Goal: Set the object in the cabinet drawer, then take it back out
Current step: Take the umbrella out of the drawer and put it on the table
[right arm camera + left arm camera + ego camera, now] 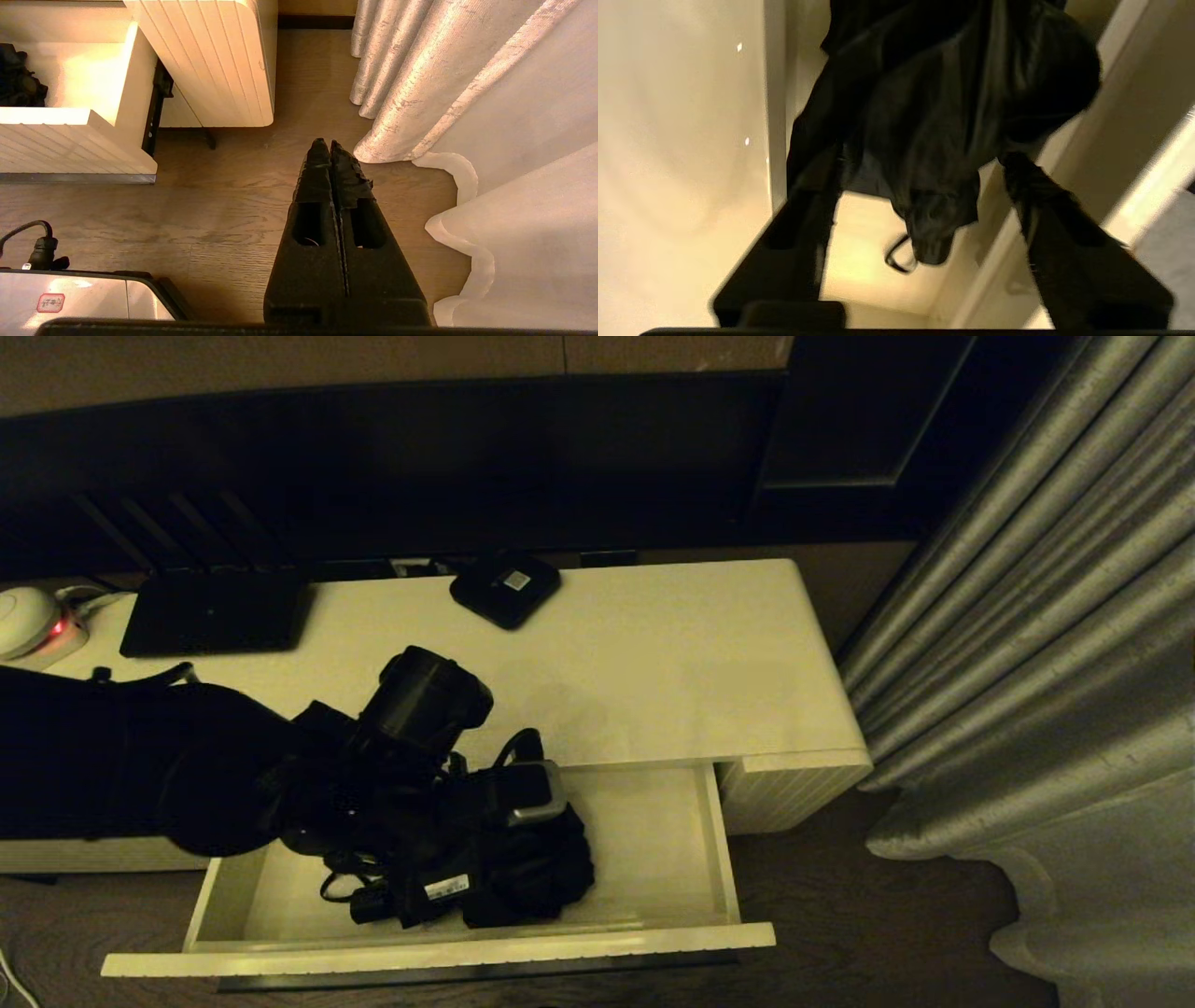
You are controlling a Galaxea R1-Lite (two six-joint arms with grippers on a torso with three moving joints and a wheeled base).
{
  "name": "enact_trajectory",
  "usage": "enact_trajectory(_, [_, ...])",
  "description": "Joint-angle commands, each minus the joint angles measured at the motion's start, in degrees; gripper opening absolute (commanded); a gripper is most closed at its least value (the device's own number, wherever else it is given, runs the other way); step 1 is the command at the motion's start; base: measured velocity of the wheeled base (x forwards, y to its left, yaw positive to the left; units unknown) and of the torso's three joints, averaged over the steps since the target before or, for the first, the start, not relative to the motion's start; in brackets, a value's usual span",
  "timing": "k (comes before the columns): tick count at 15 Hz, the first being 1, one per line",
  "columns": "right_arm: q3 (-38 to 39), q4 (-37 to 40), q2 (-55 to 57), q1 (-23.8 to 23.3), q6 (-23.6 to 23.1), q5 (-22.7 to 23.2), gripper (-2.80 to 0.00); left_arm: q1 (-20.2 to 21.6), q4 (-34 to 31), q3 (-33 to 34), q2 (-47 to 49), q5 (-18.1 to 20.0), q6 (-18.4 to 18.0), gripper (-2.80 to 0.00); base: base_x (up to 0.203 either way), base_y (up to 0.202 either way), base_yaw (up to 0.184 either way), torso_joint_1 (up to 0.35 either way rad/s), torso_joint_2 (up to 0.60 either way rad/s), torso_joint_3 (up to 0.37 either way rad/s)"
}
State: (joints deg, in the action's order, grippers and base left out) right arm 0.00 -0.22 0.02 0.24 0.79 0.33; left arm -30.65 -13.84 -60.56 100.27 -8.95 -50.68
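Observation:
The cabinet drawer [653, 845] stands pulled out, its ribbed front [56, 144] toward me. The object, a black compact umbrella [546, 877], lies on the drawer's pale floor [859, 266]. My left arm [411, 709] reaches down into the drawer over it. In the left wrist view my left gripper [922, 157] is open, its two fingers spread on either side of the umbrella's rumpled fabric [934, 107], with the handle end and thin wrist loop [896, 256] between them. My right gripper [329, 144] hangs shut and empty over the wooden floor, right of the cabinet.
On the cabinet top [653, 653] sit a flat black router [215, 611], a small black box with a white label [504, 586] and a white device with a red light [28, 621]. A grey curtain [1046, 616] hangs close on the right.

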Motion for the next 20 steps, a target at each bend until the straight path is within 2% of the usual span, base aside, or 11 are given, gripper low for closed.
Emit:
enact_trajectory(1, [0.03,-0.02,0.06,0.02,0.00,0.02,-2.80,1.99,-0.05,-1.92,3.18,1.65,-1.95,0.00,0.000,0.000,0.000,0.000,0.00,0.000])
enact_trajectory(2, [0.01,-0.03,0.06,0.02,0.00,0.02,-2.80,2.53,-0.05,-2.11,3.57,2.28,-2.79,-0.06,0.000,0.000,0.000,0.000,0.00,0.000])
enact_trajectory(3, [0.05,0.01,0.06,0.02,0.00,0.02,-2.80,2.93,-0.07,-2.46,4.20,2.75,-3.54,-2.80,0.000,0.000,0.000,0.000,0.00,0.000])
enact_trajectory(12, [0.09,-0.04,0.06,0.02,0.00,0.02,-2.80,3.58,-0.05,-3.69,5.28,3.06,-3.72,-2.80,0.000,0.000,0.000,0.000,0.00,0.000])
enact_trajectory(18, [0.00,0.04,0.06,0.02,0.00,0.02,-2.80,3.49,-2.49,-3.20,0.22,2.96,-3.45,-2.80,0.000,0.000,0.000,0.000,0.00,0.000])
enact_trajectory(19, [0.00,-0.04,0.06,0.02,0.00,0.02,-2.80,3.49,-4.32,-3.24,-0.81,2.90,-3.62,0.00,0.000,0.000,0.000,0.000,0.00,0.000])
enact_trajectory(20, [0.06,0.00,0.06,0.02,0.00,0.02,-2.80,3.49,-5.33,-3.72,-1.29,2.84,-3.75,0.00,0.000,0.000,0.000,0.000,0.00,0.000])
